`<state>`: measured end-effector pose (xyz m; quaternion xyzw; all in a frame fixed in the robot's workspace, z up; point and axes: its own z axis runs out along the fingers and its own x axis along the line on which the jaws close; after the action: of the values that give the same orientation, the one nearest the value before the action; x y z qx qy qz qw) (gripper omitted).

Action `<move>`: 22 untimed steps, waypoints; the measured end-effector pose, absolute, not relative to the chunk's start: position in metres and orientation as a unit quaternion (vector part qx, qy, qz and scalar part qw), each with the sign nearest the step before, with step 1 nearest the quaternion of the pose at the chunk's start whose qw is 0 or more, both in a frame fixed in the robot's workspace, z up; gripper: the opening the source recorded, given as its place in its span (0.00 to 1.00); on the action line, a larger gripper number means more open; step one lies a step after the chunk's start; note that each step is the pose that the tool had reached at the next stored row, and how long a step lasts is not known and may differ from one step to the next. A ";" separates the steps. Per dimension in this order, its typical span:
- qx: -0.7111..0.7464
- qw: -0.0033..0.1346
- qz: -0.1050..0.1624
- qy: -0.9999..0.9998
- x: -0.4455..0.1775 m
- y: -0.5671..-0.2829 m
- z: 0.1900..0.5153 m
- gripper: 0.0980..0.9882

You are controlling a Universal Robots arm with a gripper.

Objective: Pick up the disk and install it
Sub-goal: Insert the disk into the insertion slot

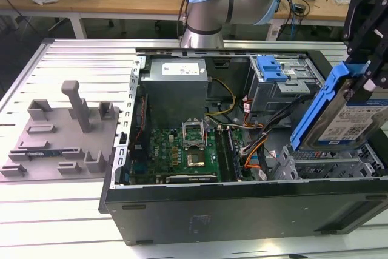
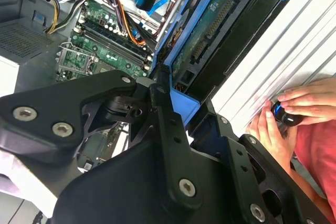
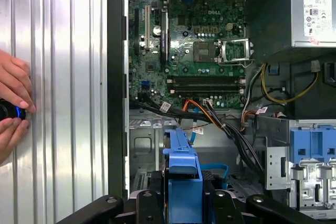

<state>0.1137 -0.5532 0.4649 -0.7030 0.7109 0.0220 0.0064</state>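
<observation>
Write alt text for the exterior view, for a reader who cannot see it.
The gripper holds the disk, tilted, over the exterior view's right end of an open computer case with its motherboard exposed. A grey fixture plate lies on the slatted table at the exterior view's left.

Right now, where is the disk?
The disk is at the exterior view's right, held tilted by the gripper just above the grey metal cage inside the open computer case.
</observation>
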 end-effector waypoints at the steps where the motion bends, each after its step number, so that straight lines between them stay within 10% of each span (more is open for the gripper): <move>1: -0.703 0.006 0.022 0.711 0.114 -0.553 0.465 0.30; 22: -0.703 0.006 0.022 0.710 0.115 -0.556 0.444 0.30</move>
<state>0.1147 -0.5557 0.4444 -0.7034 0.7104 0.0219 0.0063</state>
